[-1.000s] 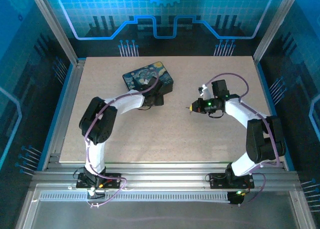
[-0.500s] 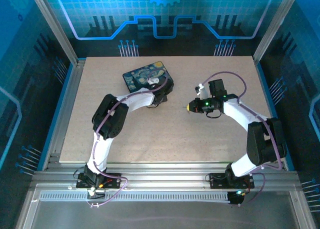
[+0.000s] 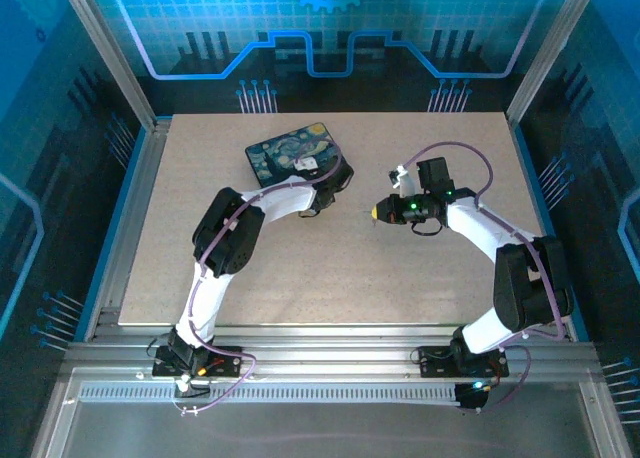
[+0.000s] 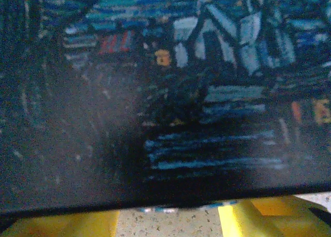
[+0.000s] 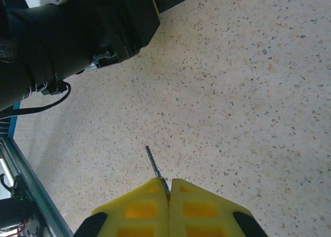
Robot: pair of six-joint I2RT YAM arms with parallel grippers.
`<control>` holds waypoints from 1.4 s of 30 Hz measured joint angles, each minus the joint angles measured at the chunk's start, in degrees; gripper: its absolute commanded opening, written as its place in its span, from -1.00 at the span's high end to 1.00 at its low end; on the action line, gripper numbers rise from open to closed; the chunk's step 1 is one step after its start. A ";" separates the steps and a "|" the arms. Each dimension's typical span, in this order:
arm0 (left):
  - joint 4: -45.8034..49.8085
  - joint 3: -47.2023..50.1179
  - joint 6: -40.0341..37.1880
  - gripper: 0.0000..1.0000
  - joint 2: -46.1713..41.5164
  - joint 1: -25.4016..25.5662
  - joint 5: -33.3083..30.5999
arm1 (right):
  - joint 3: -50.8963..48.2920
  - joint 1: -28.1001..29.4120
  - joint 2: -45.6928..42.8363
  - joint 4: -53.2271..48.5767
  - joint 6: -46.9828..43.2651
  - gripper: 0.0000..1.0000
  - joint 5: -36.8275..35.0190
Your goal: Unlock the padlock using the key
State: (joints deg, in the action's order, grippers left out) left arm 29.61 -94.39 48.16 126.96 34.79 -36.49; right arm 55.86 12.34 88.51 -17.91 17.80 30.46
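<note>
My right gripper point(image 5: 169, 188) is shut on the key point(image 5: 153, 163), whose thin silvery shaft sticks out ahead of the yellow fingertips above bare table. From above, this gripper point(image 3: 379, 212) hovers right of the dark box with the blue-and-yellow painted lid point(image 3: 290, 150). My left gripper point(image 3: 338, 181) sits at the box's near right corner. In the left wrist view the painted box wall point(image 4: 170, 92) stands close ahead, and the yellow fingers point(image 4: 248, 219) are spread apart low on the table, nothing between them. The padlock is hidden.
The speckled tabletop point(image 3: 300, 268) stretches open in front of both arms. The left arm's black wrist point(image 5: 62, 35) lies ahead and to the left of the key. Metal frame rails point(image 3: 130, 238) run along the table's sides.
The left arm has swung to the right, turning its gripper at the box's near right corner. The right gripper has shifted slightly left with the key.
</note>
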 measured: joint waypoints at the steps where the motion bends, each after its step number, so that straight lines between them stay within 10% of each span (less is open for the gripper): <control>1: 0.02 -0.11 0.00 -0.02 0.24 0.00 -0.11 | -0.04 0.00 0.00 0.00 0.00 1.00 0.00; 29: -0.02 -1.03 -0.35 0.75 2.54 -0.11 0.20 | -1.14 0.85 0.00 1.05 0.00 1.00 1.46; 42: 9.03 0.92 -5.14 0.92 -4.81 -0.39 13.79 | -1.22 1.57 0.37 1.01 -0.02 1.00 1.42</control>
State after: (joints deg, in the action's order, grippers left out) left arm 38.63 -93.47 43.03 122.15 34.39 -22.70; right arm 54.63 13.91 88.88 -16.91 17.78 31.88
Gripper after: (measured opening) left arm 0.299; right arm 0.044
